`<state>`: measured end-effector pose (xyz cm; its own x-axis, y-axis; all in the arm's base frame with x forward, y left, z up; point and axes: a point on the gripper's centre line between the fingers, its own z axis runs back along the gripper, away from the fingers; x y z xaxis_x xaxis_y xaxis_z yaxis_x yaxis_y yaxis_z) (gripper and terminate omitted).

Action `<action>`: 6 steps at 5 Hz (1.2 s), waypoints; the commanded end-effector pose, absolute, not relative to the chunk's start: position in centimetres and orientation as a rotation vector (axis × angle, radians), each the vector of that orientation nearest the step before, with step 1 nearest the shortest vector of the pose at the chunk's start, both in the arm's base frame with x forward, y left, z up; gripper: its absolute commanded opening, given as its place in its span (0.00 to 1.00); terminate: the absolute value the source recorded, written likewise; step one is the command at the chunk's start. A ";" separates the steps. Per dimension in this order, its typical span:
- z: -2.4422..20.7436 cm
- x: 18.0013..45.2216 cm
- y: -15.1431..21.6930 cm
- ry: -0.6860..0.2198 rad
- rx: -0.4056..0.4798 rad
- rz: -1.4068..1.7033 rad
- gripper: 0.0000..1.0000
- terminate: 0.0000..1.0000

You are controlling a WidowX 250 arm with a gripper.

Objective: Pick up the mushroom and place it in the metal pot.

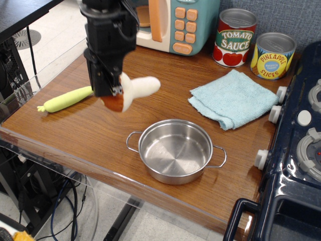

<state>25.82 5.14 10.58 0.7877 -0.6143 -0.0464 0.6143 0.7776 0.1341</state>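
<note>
My gripper (114, 95) is shut on the mushroom (134, 91), holding it in the air by its orange-brown cap, with the cream-white stem sticking out to the right. It hangs above the wooden table (150, 103), up and to the left of the metal pot (175, 150). The pot is shiny, shallow and empty, with two small loop handles, and stands near the table's front edge.
A green-handled spoon (65, 99) lies at the left edge, its bowl hidden behind my gripper. A toy microwave (165, 22) stands at the back. A tomato sauce can (234, 37) and a pineapple can (272, 55) stand at the back right. A blue cloth (233, 98) lies right of centre. A toy stove (301, 140) borders the right.
</note>
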 end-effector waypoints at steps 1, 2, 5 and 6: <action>8.7 25.1 0.1 -0.008 0.174 -0.778 0.00 0.00; 8.3 25.4 -1.3 -0.016 0.173 -0.806 0.00 0.00; 5.4 25.9 -1.5 0.056 0.214 -0.832 1.00 0.00; 5.7 26.1 -1.1 0.076 0.302 -0.832 1.00 0.00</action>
